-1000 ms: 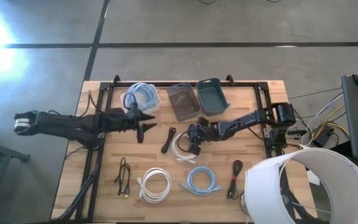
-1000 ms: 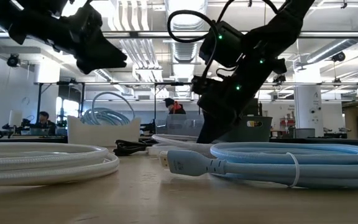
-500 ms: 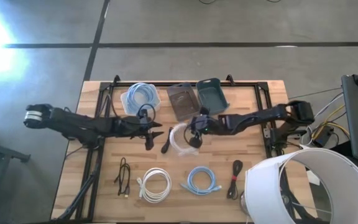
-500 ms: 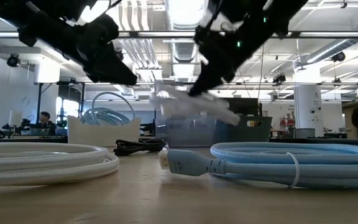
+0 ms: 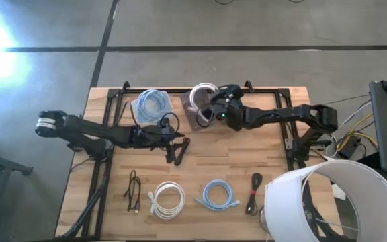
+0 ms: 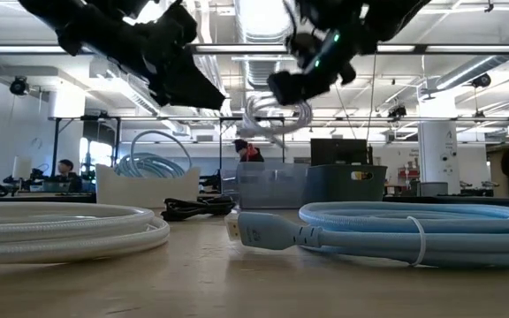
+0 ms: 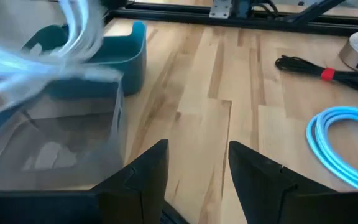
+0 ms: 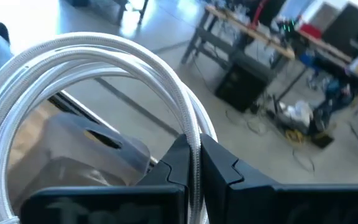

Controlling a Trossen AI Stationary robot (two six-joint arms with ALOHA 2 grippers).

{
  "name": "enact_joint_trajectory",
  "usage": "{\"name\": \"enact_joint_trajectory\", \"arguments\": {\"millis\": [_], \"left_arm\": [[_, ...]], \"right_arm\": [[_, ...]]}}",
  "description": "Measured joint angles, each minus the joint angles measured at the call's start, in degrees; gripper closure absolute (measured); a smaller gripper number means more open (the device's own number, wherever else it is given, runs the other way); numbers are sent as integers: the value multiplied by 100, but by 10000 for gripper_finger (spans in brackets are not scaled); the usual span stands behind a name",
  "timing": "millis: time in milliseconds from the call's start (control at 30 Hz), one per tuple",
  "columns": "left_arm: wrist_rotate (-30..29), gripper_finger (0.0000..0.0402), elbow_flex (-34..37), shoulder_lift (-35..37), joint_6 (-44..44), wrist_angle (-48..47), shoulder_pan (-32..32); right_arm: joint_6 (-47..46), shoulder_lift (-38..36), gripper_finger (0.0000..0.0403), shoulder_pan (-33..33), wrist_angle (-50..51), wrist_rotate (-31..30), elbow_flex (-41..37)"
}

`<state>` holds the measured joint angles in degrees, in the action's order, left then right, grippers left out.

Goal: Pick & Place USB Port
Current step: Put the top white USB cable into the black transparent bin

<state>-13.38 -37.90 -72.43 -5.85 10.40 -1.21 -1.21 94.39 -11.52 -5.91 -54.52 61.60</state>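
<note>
Holding a coiled white cable (image 5: pixel 201 95), my right hand (image 5: pixel 215 109) is clamped on it in the air above the clear bin (image 5: pixel 195 111) at the far side of the table (image 5: pixel 267 158); the teal bin (image 5: pixel 232 101) stands just right of it. My left hand (image 5: pixel 173 150) hovers with fingers apart over a black cable (image 5: pixel 179 152) at mid-table. Other coils lie along the near edge: white (image 5: pixel 167 199), blue (image 5: pixel 218 195), black (image 5: pixel 133 190).
</note>
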Motion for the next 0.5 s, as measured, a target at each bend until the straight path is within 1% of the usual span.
{"name": "enact_joint_trajectory", "arguments": {"millis": [133, 300, 367, 500], "left_arm": [[-1, 230, -86, -194, -20, -30, -1], [-1, 230, -117, -395, -134, -33, -1], [-1, 230, -117, -464, -135, -10, -2], [-1, 230, -115, -551, -138, -8, -1]], "right_arm": [[-311, 502, 389, -307, 19, 78, 68], [-462, 1011, 389, -449, 12, 74, 309], [-373, 1175, 385, -465, 9, 56, 494], [56, 1539, 362, -501, -12, 58, 860]]}}
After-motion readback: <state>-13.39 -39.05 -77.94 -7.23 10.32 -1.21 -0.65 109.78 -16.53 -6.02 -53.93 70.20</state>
